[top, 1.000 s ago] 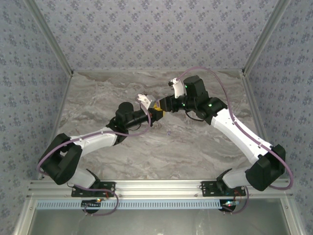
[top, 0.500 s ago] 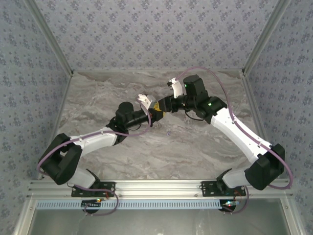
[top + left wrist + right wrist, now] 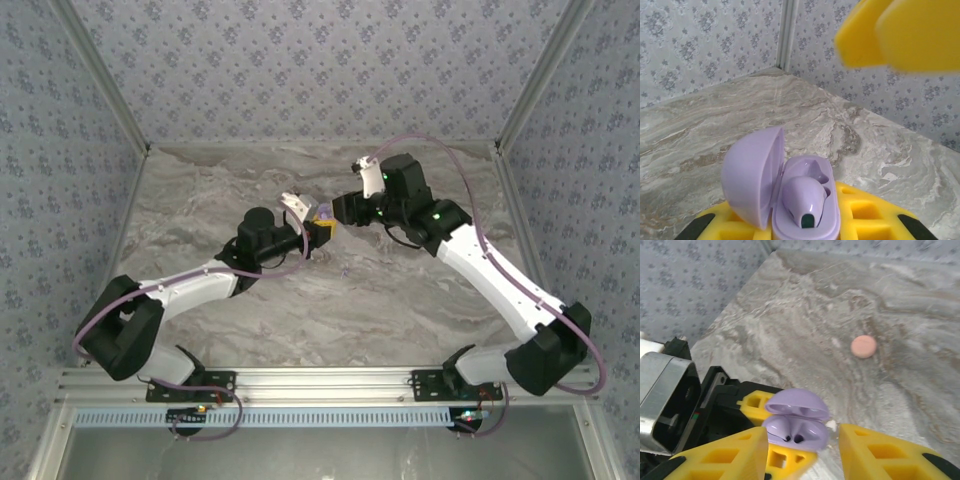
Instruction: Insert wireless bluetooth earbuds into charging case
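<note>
My left gripper [image 3: 802, 222] is shut on the lilac charging case [image 3: 810, 200], which it holds above the table with its lid [image 3: 751, 175] swung open. One lilac earbud [image 3: 801, 196] sits in the case, with a glossy hollow beyond it. My right gripper [image 3: 802, 434] faces the case from close by, its yellow fingers [image 3: 722, 455] spread wide and not touching the case [image 3: 796, 424]. From above, the two grippers [image 3: 318, 226] [image 3: 341, 210] meet at mid-table with the case [image 3: 322, 212] between them.
A pinkish round disc [image 3: 863, 346] lies on the marble table [image 3: 900, 390] beyond the case. A small white fleck [image 3: 831, 425] lies beside the case. Patterned walls close the table on three sides.
My right gripper has opened wider and drawn back to the right, away from the case, uncovering it in the top view. The left arm has stayed put.
</note>
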`<state>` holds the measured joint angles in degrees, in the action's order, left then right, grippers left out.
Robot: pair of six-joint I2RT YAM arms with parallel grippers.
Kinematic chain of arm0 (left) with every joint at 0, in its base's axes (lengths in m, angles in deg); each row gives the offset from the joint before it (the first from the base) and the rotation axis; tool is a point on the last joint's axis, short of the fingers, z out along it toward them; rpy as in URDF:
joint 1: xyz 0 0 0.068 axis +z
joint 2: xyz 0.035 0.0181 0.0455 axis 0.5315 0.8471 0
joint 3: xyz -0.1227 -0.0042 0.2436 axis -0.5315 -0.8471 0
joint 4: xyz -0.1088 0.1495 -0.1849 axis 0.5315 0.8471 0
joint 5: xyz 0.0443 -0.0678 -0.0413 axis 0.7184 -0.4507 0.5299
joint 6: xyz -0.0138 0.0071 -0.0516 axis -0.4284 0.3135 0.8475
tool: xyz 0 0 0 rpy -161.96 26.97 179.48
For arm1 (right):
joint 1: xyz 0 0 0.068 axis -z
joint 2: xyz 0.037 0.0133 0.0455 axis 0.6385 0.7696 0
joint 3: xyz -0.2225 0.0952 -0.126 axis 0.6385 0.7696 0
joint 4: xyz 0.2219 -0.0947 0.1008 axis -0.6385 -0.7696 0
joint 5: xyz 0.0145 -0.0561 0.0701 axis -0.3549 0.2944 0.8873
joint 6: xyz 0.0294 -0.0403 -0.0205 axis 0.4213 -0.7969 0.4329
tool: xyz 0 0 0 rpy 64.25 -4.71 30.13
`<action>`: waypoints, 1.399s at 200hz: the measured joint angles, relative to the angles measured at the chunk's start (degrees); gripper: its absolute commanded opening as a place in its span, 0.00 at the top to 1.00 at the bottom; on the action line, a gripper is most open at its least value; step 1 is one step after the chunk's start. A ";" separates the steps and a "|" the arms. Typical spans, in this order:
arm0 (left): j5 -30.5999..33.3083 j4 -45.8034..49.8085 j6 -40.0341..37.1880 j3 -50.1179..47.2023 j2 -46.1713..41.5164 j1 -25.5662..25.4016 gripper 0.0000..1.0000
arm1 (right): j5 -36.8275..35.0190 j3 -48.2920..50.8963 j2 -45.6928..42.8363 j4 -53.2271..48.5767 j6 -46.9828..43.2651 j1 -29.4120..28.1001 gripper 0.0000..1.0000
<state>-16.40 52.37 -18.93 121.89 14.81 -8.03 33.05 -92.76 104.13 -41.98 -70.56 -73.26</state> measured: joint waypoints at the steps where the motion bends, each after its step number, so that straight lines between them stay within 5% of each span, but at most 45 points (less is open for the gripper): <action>1: 0.00 0.09 0.00 0.00 -0.04 0.00 0.93 | -0.17 0.02 -0.09 -0.02 0.00 0.02 0.57; 86: 2.91 10.19 -3.80 0.59 -6.10 0.00 0.93 | -8.04 4.17 0.72 -7.56 1.77 5.14 0.57; 280: 4.52 18.53 -7.48 1.77 -12.41 0.00 0.93 | 1.51 5.42 25.07 -14.86 10.64 2.27 0.66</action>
<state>-11.87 70.90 -26.40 123.66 2.40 -8.03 34.55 -87.34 129.20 -56.85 -59.92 -70.99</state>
